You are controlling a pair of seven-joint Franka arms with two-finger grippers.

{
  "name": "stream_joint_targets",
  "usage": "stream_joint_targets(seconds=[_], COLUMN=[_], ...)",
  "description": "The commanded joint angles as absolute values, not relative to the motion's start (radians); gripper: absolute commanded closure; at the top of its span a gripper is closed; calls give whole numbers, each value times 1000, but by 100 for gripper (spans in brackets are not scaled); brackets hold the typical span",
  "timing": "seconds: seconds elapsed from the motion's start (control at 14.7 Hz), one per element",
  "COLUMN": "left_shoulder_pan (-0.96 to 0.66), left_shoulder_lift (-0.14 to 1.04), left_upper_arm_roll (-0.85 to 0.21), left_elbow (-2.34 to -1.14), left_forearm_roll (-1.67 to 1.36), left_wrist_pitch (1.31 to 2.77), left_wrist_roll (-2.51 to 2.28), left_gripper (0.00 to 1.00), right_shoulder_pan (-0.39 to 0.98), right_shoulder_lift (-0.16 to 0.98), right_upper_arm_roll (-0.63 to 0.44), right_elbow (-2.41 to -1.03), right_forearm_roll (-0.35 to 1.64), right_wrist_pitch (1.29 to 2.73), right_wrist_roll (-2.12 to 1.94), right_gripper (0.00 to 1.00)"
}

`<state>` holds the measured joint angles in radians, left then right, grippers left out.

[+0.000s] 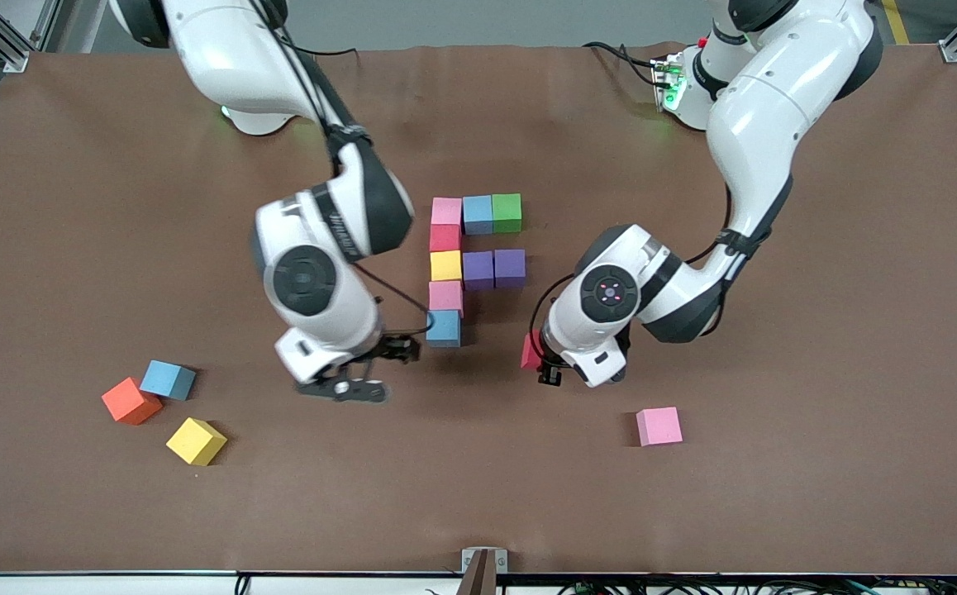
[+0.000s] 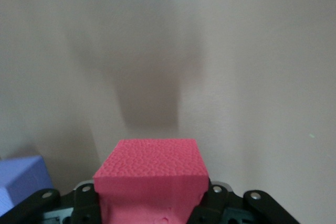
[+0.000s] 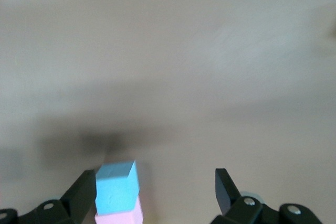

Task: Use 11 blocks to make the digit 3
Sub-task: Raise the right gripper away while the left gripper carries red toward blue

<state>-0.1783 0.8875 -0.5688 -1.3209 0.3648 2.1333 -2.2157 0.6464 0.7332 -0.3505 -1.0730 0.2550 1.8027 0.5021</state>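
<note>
The figure's column runs pink (image 1: 446, 211), red (image 1: 445, 238), yellow (image 1: 445, 265), pink (image 1: 445, 296), light blue (image 1: 443, 327). A light blue (image 1: 478, 214) and a green cube (image 1: 507, 212) form the top row. Two purple cubes (image 1: 478, 269) (image 1: 510, 267) form the middle row. My left gripper (image 1: 540, 364) (image 2: 152, 205) is shut on a red cube (image 1: 530, 351) (image 2: 152, 171) over bare table beside the column's light blue end. My right gripper (image 1: 386, 369) (image 3: 156, 187) is open and empty beside that light blue cube (image 3: 116, 187). A loose pink cube (image 1: 659, 426) lies nearer the camera.
An orange cube (image 1: 130, 401), a blue cube (image 1: 168, 379) and a yellow cube (image 1: 196, 440) lie together toward the right arm's end of the brown table (image 1: 817, 330), nearer the camera than the figure. A purple cube's corner (image 2: 21, 182) shows in the left wrist view.
</note>
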Motion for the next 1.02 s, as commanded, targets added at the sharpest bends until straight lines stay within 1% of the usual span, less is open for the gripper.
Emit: stream_joint_targets(seconds=[0.0, 0.2, 0.27, 0.41, 0.54, 0.68, 0.95], left_shoulder_pan=[-273, -394, -412, -433, -448, -457, -486], left_shoulder_lift=[904, 904, 904, 904, 905, 913, 928], left_upper_arm_roll=[-493, -391, -376, -374, -374, -370, -357], left_elbow=[-1309, -1298, -1295, -1292, -1289, -1285, -1264], left_forearm_roll=[370, 367, 365, 362, 364, 364, 365], left_wrist_pitch=[2184, 2187, 2187, 2189, 2203, 2206, 2235], left_wrist_roll=[-2357, -2434, -2442, -2450, -2483, -2484, -2471], left_gripper=[92, 92, 93, 93, 92, 91, 91], right_shoulder_pan=[524, 430, 407, 350, 302, 224, 31], right_shoulder_lift=[646, 588, 577, 536, 477, 419, 338], right_upper_arm_roll=[-333, -330, -330, -325, -315, -252, -54], right_elbow=[-1088, -1092, -1092, -1095, -1138, -1161, -1167], right_forearm_roll=[245, 247, 245, 244, 221, 163, 31], right_wrist_pitch=[1784, 1769, 1744, 1726, 1726, 1724, 1646], right_wrist_roll=[509, 448, 413, 356, 301, 234, 175], right_gripper=[0, 0, 0, 0, 0, 0, 0])
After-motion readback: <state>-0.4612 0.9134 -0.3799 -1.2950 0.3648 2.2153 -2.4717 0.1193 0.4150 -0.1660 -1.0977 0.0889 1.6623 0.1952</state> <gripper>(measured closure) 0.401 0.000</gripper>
